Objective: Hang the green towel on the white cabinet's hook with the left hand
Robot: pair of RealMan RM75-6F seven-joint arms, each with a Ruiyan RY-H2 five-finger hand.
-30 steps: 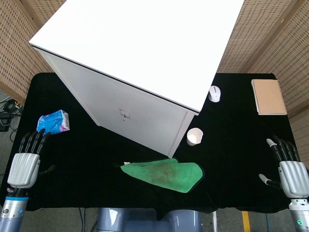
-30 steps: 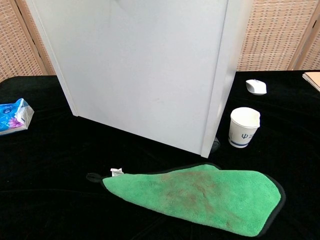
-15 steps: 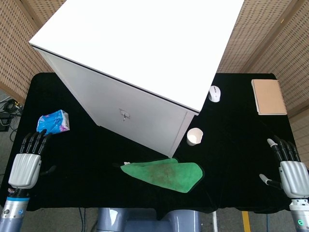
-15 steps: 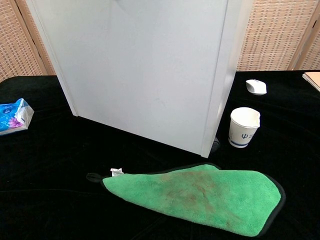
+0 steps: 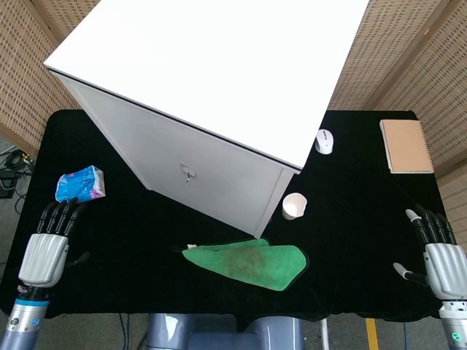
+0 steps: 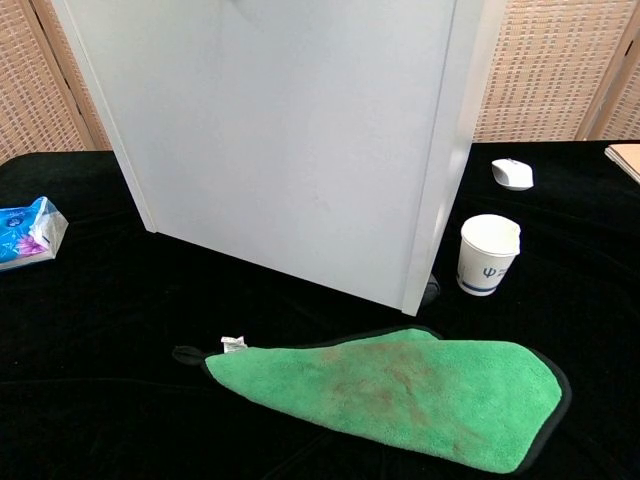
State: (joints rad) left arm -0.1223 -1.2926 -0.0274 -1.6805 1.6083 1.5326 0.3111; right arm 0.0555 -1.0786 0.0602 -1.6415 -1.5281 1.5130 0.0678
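The green towel (image 5: 248, 263) lies flat on the black table near the front edge, with a black hanging loop at its left tip (image 6: 186, 353). In the chest view the green towel (image 6: 400, 395) fills the lower middle. The white cabinet (image 5: 197, 87) stands behind it, and a small metal hook (image 5: 188, 173) shows on its front face. My left hand (image 5: 47, 244) hovers at the table's front left, far left of the towel, fingers straight and apart, holding nothing. My right hand (image 5: 438, 251) stays at the front right, also empty with fingers extended. Neither hand appears in the chest view.
A blue tissue pack (image 5: 80, 183) lies just beyond my left hand. A paper cup (image 5: 294, 206) stands by the cabinet's right corner, with a white mouse (image 5: 325, 141) behind it. A brown notebook (image 5: 406, 146) lies at the back right.
My left hand has drifted slightly to the right. The towel and other objects have not moved.
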